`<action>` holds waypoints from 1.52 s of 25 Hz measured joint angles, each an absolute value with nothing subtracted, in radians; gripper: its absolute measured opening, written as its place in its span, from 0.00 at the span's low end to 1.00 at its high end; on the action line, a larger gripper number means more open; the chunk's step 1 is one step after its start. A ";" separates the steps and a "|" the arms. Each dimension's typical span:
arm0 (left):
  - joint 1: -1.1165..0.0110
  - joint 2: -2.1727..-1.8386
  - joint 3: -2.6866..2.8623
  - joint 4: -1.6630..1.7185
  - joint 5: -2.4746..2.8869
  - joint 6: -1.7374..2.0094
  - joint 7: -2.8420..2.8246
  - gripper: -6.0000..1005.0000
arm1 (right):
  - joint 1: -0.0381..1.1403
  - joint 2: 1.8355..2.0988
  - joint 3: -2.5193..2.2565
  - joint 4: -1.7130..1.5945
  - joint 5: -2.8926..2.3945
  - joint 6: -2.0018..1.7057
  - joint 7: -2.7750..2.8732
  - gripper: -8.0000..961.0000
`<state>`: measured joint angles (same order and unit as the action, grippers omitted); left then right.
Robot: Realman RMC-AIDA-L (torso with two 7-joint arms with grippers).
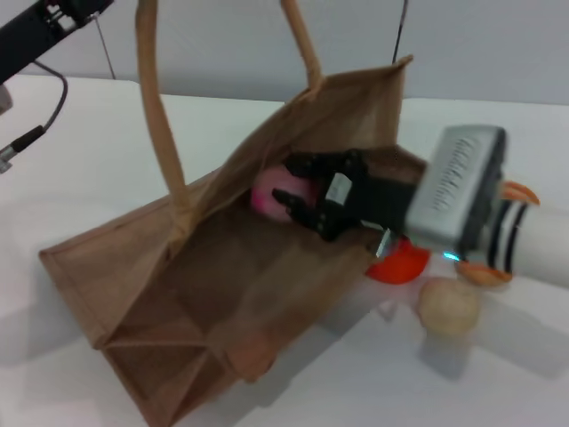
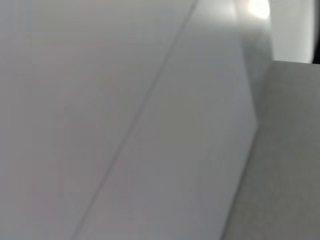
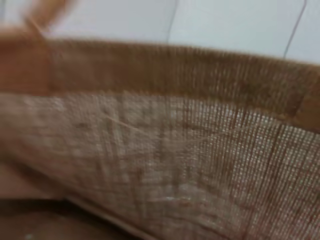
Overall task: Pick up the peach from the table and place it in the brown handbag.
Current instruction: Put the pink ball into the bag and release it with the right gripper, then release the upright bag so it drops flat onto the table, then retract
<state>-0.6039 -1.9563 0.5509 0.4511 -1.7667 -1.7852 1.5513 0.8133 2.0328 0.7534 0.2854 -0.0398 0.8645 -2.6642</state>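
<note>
Both arms worked: your right gripper [image 1: 307,203] reached into the brown handbag [image 1: 213,294] mouth, fingers beside the peach [image 1: 269,197]. Your left arm held up the bag's handle at the far left.

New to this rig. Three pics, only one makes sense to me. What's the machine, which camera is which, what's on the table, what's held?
It is a two-armed robot. The wide picture is from its head camera; the other two are from its wrists. The right gripper reaches into the open mouth of the brown handbag lying on the white table, its fingers beside the pink peach. The right wrist view shows only the bag's woven cloth. The left arm holds up the bag's handle at the far left; its camera sees only blank surface. Beside the bag lie an orange-red fruit and a beige ball.
</note>
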 joint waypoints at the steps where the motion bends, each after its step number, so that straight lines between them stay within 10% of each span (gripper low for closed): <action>1: -0.603 -1.950 0.551 0.437 -1.767 -1.777 1.559 0.13 | 0.797 2.030 0.760 0.278 -0.038 0.907 -2.666 0.14; 10: -0.601 -1.927 0.549 0.360 -1.763 -1.652 1.642 0.13 | 0.702 2.022 0.933 -0.061 -0.035 1.436 -2.663 0.63; 15: -0.600 -1.929 0.552 0.321 -1.760 -1.605 1.719 0.13 | 0.667 2.022 1.021 -0.226 0.054 1.620 -2.668 0.72; 23: -0.600 -1.956 0.549 0.241 -1.767 -1.475 2.009 0.18 | 0.615 2.032 1.035 -0.225 0.252 1.623 -2.686 0.72; 30: -0.599 -2.029 0.548 0.212 -1.835 -1.300 2.260 0.45 | 0.603 2.042 1.107 -0.224 0.335 1.525 -2.686 0.72; 38: -0.598 -2.032 0.548 0.018 -2.142 -1.285 2.629 0.61 | 0.595 2.050 1.280 -0.192 0.336 1.348 -2.732 0.72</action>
<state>-0.5977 -2.0320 0.5476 0.0180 -2.1418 -1.2845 2.6289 0.5947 2.0499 1.2801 -0.1921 0.3362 1.3483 -2.7322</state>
